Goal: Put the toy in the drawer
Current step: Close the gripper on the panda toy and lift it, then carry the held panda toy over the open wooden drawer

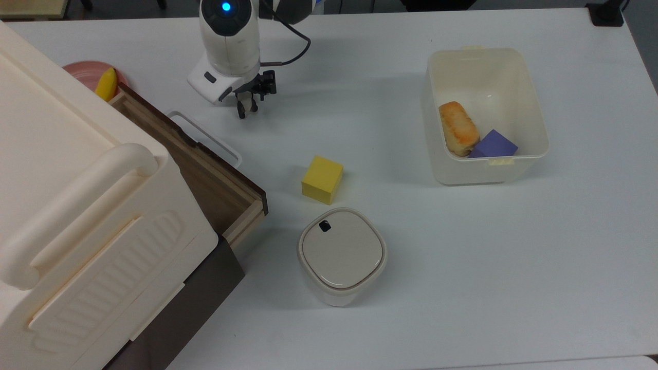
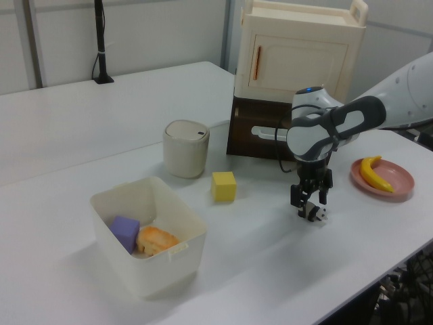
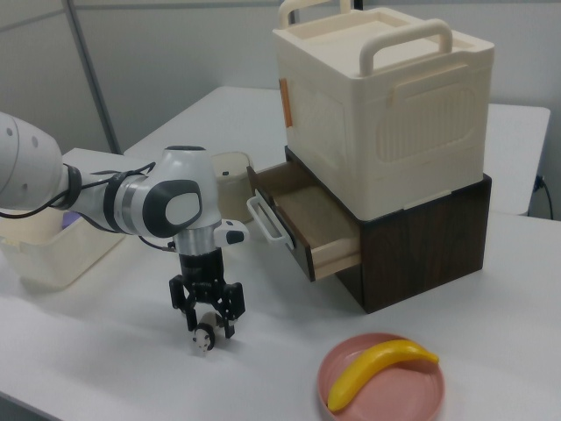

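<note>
The toy (image 1: 248, 106), a tiny black-and-white panda, lies on the white table, left of center in the top view. My gripper (image 1: 252, 95) is lowered over it, open, with one finger on each side of the panda (image 3: 203, 338). In the right view the fingertips (image 3: 187, 321) reach almost down to the table. The drawer (image 1: 245, 216), dark brown with a tan rim and a white loop handle (image 1: 205, 136), stands pulled out of the dark brown cabinet under the cream box, just below and to the left of the gripper in the top view. Its inside (image 3: 307, 219) looks bare.
A yellow cube (image 1: 322, 180) and a lidded cream container (image 1: 342, 254) sit near the drawer's front corner. An open cream bin (image 1: 483, 56) on the top view's right holds a bread piece and a purple block. A pink plate (image 3: 351, 390) with a banana lies beside the cabinet.
</note>
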`<state>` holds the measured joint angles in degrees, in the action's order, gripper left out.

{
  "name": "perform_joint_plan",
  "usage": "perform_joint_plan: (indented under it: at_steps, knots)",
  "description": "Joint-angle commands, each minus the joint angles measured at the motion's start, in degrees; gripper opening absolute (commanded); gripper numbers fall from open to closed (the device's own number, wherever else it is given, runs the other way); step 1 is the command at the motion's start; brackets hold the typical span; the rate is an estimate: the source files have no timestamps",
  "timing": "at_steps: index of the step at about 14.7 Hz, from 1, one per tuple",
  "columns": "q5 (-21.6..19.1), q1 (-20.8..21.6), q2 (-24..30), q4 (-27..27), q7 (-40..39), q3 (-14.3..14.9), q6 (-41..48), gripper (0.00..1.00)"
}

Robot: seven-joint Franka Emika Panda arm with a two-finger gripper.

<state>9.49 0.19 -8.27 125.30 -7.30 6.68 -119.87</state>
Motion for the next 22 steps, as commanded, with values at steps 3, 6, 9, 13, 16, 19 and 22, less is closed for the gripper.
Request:
perform_joint_plan:
  at_steps: [3, 6, 9, 13, 16, 19, 22]
  knots:
    - [1.59, -0.02, 0.53, -0.05, -2.45, 0.26, -0.45, 0.00]
    - [1.41, -0.02, 0.97, -1.36, -1.66, 0.17, -0.36, 0.00]
    - [1.23, 0.95, 1.32, -8.45, 6.82, -2.79, -0.54, 0.00]
    - [-1.04, 1.74, 1.15, -13.84, 10.12, -5.27, -0.80, 0.00]
    - [-5.79, 2.62, 1.24, -17.97, 10.21, -5.36, -0.54, 0.00]
    - [-7.98, 1.05, 1.06, -22.45, 10.03, -4.31, -1.15, 0.00]
    - [-10.71, -0.10, 1.15, -25.71, 9.59, -2.21, -1.24, 0.00]
